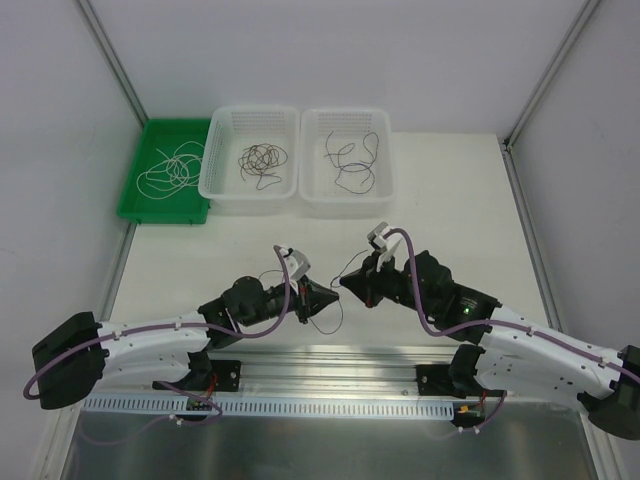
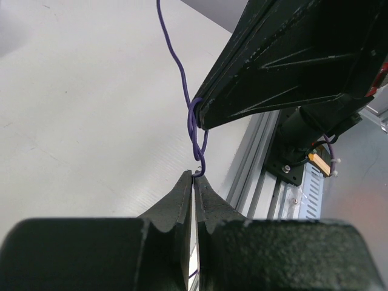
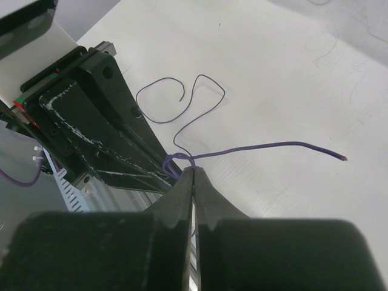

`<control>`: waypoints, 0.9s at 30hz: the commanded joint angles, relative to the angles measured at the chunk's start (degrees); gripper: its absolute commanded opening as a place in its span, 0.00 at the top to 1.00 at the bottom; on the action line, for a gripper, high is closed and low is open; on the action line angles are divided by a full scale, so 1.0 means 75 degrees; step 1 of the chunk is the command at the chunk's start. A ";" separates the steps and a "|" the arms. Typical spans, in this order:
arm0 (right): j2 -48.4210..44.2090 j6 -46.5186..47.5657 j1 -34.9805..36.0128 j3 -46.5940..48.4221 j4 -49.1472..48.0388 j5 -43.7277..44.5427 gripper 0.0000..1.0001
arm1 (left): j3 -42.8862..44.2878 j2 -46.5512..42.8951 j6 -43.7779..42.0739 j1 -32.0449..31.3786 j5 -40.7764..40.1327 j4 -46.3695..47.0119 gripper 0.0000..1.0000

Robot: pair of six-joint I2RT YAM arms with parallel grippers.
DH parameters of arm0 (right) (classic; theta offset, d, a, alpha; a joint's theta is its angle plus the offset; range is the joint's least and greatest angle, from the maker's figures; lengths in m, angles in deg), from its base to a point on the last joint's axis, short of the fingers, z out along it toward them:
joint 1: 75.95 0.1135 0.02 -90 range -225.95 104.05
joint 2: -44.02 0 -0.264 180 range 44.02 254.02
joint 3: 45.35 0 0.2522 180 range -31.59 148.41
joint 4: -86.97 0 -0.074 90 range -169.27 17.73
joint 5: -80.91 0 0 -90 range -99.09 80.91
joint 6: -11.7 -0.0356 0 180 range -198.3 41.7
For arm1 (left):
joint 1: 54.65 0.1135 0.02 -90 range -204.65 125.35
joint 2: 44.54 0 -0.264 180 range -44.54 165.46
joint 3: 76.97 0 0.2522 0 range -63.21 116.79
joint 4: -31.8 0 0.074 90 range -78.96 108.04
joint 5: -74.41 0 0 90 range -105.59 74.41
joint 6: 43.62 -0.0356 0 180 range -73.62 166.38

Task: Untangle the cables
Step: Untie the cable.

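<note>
at the far edge of the bench (image 1: pixel 460 210) three containers stand in a row: the tray (image 1: pixel 165 217) on the left, the middle basket (image 1: pixel 248 201) just right of it, and the right basket (image 1: pixel 345 206) beside that one. cables (image 1: pixel 262 160) lie in each. in front of them, the left fingers (image 1: pixel 322 298) and right fingers (image 1: pixel 352 282) meet tip to tip, both pressed on a single cable (image 3: pixel 200 115) that trails onto the bench.

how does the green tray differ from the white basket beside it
The green tray is solid-walled; the white basket has perforated, mesh-like walls and looks deeper. The green tray holds whitish cables in wide loose loops; the white basket holds dark cables bunched in a small tangle. Both are rectangular and sit side by side.
</note>
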 commanded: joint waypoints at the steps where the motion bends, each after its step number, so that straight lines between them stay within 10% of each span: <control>1: -0.0126 0.0057 0.0082 0.0004 -0.0297 0.0011 0.99 | 0.0134 -0.0272 -0.0029 -0.0082 -0.0153 0.0542 1.00; 27: -0.0209 0.1135 0.0504 -0.0078 0.0195 0.0433 0.99 | 0.2301 -0.0002 0.1178 -0.0082 0.0058 -0.3360 1.00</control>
